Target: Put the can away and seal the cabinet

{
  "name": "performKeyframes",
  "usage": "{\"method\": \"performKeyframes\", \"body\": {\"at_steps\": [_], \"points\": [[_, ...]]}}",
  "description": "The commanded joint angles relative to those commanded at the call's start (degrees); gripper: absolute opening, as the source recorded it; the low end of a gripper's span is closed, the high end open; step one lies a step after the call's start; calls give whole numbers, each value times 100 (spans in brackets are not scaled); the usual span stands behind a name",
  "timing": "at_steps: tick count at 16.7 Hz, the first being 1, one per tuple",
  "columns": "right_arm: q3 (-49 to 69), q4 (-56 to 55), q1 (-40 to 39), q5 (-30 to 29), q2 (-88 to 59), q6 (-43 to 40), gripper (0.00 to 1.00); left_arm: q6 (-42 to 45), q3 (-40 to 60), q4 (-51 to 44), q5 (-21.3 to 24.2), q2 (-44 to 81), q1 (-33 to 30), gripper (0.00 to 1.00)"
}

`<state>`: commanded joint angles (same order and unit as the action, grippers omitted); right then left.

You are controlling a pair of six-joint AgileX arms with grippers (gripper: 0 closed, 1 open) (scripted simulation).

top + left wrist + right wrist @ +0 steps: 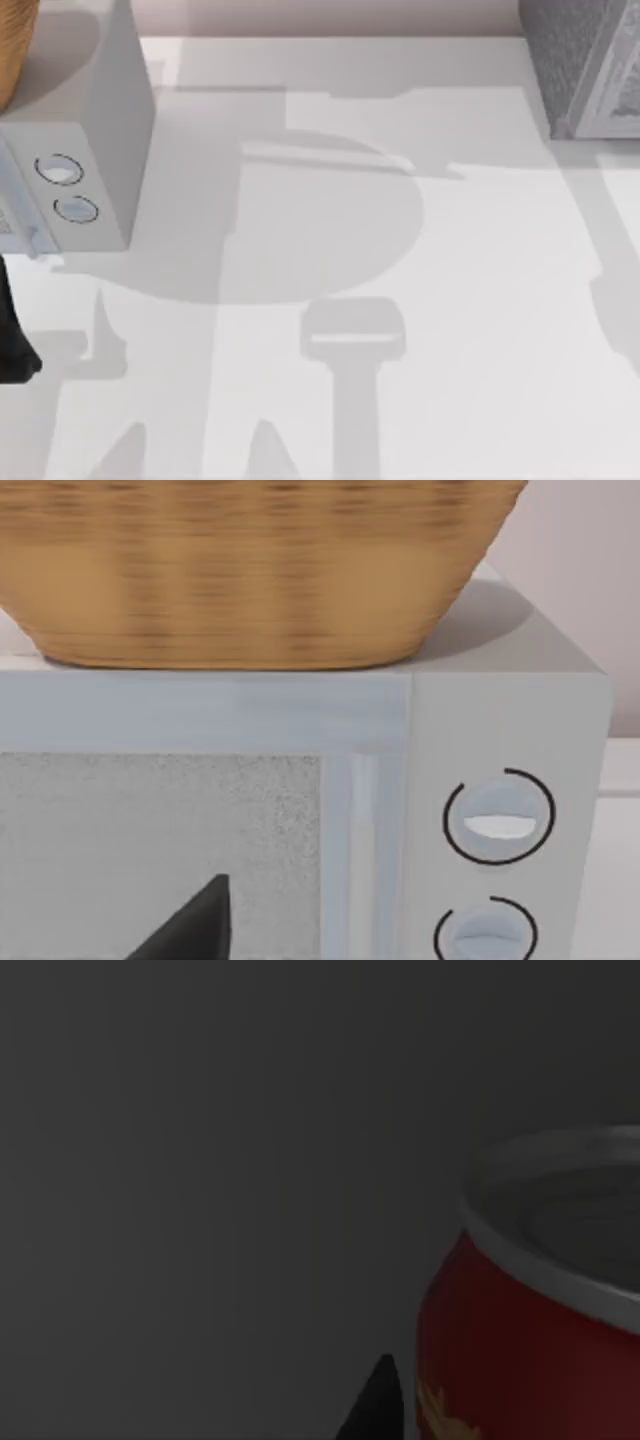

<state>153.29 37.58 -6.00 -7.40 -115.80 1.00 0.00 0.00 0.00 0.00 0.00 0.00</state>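
The red can [530,1330] sits close beside the right tool [375,1405] in a dim grey space; I cannot tell that tool's grip. The cabinet [585,65] stands at the counter's [450,300] far right. The left tool [195,925], grip also unclear, faces a microwave [500,720] topped by a basket [250,570].

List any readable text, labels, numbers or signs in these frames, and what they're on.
None can be read.
can: a scrap of yellow label print near its lower edge, cut off, no letters legible.
microwave-like box: two round dials, with no numbers or marks around them.
cabinet: no text on it.
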Motion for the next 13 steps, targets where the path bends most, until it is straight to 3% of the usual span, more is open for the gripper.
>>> {"method": "performKeyframes", "body": {"at_steps": [8,13], "points": [[519,132,43,37,-387,-1,0,0,0,0,0,0,0,100],[519,132,43,37,-387,-1,38,0,0,0,0,0,0,100]]}}
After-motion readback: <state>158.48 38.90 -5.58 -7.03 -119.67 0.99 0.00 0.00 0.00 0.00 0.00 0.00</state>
